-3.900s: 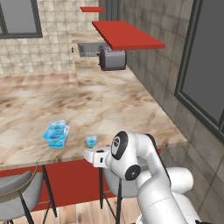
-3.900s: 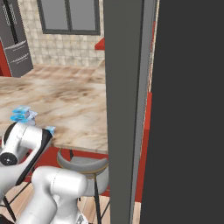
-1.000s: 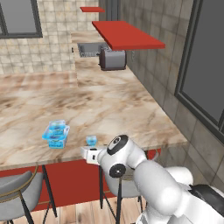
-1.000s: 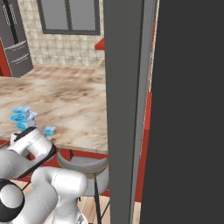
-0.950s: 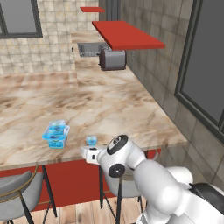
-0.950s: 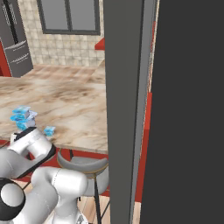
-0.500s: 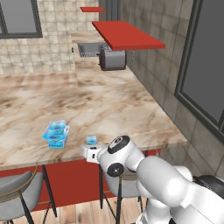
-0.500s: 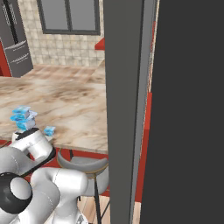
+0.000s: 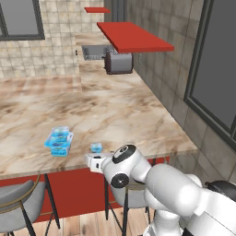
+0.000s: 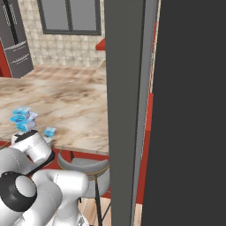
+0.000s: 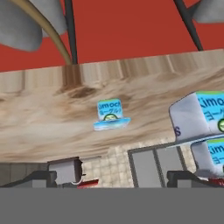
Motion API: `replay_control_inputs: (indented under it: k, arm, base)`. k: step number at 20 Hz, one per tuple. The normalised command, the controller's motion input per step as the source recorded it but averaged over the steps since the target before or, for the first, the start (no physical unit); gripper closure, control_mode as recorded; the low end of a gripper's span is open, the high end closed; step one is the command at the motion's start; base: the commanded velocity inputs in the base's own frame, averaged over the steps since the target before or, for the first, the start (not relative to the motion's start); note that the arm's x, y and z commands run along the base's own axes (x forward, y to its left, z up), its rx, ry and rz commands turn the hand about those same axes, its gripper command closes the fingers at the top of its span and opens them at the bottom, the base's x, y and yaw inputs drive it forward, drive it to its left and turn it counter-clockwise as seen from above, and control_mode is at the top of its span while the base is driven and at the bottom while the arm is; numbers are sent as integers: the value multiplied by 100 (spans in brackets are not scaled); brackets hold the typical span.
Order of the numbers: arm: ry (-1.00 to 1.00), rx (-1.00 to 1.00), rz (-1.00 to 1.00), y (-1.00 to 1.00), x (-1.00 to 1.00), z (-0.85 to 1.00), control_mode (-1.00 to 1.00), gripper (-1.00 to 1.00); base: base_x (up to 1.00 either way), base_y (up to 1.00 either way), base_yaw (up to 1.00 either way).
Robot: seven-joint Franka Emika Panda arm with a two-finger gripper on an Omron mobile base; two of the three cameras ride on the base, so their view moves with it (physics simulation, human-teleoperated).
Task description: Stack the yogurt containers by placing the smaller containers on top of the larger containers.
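Note:
The tiny light-blue yogurt cup [image 9: 96, 147] stands alone near the counter's front edge, also seen as the tiny cup [image 10: 50, 131] and, upside down in the rolled hand view, as the tiny cup [image 11: 111, 114]. Left of it sit the widest tub [image 9: 58, 144] and the mid-sized tub [image 9: 60, 132], close together; I cannot tell whether they touch. The hand view shows the widest tub [image 11: 197, 117] and the mid-sized tub [image 11: 212, 154] at its right edge. My gripper [image 9: 94, 162] hangs at the counter's front edge just below the tiny cup, open and empty [image 11: 124, 175].
A grey bar stool [image 9: 18, 200] stands under the counter at the left, another stool [image 10: 84, 167] below the edge. A toaster [image 9: 119, 62] sits far back under a red shelf [image 9: 133, 37]. A dark pillar [image 10: 128, 110] blocks much of the right base view.
My hand has edged slightly left along the counter's front edge while the arm folded lower. The tubs have not moved and the jaws stay wide.

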Motion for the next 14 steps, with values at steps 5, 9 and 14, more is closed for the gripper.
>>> replay_control_inputs:
  k: [5,9,14]
  arm:
    - [-2,-6,0,-1,0,-8,-100,-100]
    - [0,-7,0,-2,4,-15,-100,-100]
    - [0,-4,0,-1,9,-5,-100,-100]
  base:
    - [0,0,0]
    - [0,0,0]
    - [0,0,0]
